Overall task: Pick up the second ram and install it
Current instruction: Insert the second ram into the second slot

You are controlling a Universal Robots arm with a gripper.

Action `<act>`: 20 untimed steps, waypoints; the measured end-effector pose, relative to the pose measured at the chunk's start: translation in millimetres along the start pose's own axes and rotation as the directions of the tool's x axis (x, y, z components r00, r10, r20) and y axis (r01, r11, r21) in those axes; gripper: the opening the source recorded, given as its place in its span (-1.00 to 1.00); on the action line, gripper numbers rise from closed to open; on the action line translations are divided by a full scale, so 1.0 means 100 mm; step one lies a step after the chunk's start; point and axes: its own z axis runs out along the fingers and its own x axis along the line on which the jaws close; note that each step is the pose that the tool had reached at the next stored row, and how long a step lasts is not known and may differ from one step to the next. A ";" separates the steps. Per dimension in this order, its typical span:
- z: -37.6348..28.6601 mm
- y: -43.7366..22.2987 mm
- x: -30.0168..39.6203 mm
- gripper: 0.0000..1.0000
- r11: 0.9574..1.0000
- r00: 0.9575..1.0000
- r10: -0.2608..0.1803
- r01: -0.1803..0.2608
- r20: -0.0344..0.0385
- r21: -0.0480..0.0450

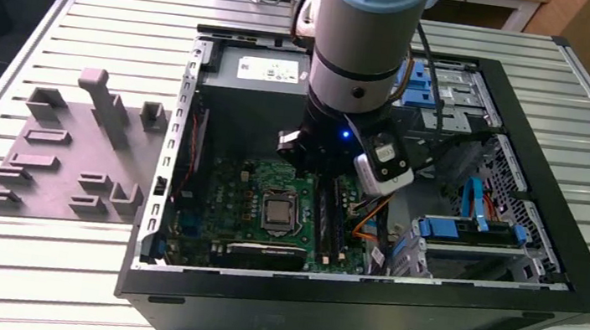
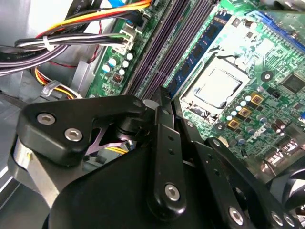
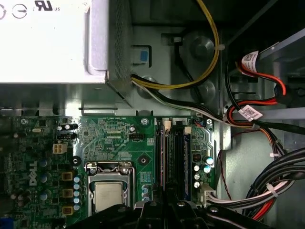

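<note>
In the exterior view my arm (image 1: 363, 47) reached down into the open computer case (image 1: 555, 248) on the slatted tabletop (image 1: 87, 21), with my pincer (image 1: 323, 167) low over the green motherboard (image 1: 247, 193); a grey fixture tray (image 1: 67, 145) lay beside the case. In the second wrist view my pincer (image 2: 161, 98) hung at the memory slots (image 2: 164, 47), beside one processor socket (image 2: 217, 88). In the first wrist view the second ram (image 3: 185, 162) sat in those slots; I could not tell whether my fingers gripped it.
</note>
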 end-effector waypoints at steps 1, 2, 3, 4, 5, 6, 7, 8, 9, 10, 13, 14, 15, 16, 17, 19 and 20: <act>0.002 0.000 0.000 -0.72 1.000 1.000 0.000 0.000 0.000 0.000; 0.013 0.000 0.000 -0.72 1.000 1.000 0.000 0.000 0.000 0.000; 0.030 -0.001 0.001 -0.72 1.000 1.000 0.000 0.000 0.000 0.000; 0.048 -0.006 0.001 -0.72 1.000 1.000 0.000 0.000 0.000 0.000; 0.063 -0.019 0.001 -0.72 1.000 1.000 0.000 0.000 0.000 0.000; 0.077 -0.031 0.001 -0.72 1.000 1.000 -0.001 0.001 0.000 0.000; 0.096 -0.033 0.001 -0.72 1.000 1.000 -0.003 0.003 0.000 -0.001; 0.113 -0.034 -0.005 -0.72 1.000 1.000 -0.007 0.007 -0.001 -0.001; 0.132 -0.035 -0.006 -0.72 1.000 1.000 -0.010 0.010 -0.001 -0.001; 0.151 -0.036 -0.005 -0.72 1.000 1.000 -0.011 0.011 -0.001 -0.001; 0.197 -0.051 -0.005 -0.72 1.000 1.000 -0.012 0.012 -0.002 -0.001; 0.206 -0.061 -0.005 -0.72 1.000 1.000 -0.012 0.012 -0.002 -0.001; 0.210 -0.063 -0.005 -0.72 1.000 1.000 -0.011 0.011 -0.002 -0.001; 0.211 -0.063 -0.005 -0.72 1.000 1.000 -0.011 0.011 -0.002 -0.001; 0.211 -0.063 -0.005 -0.72 1.000 1.000 -0.011 0.011 -0.002 -0.001; 0.211 -0.063 -0.007 -0.72 1.000 1.000 -0.011 0.011 -0.002 -0.001; 0.211 -0.063 -0.008 -0.72 1.000 1.000 -0.011 0.011 -0.002 -0.001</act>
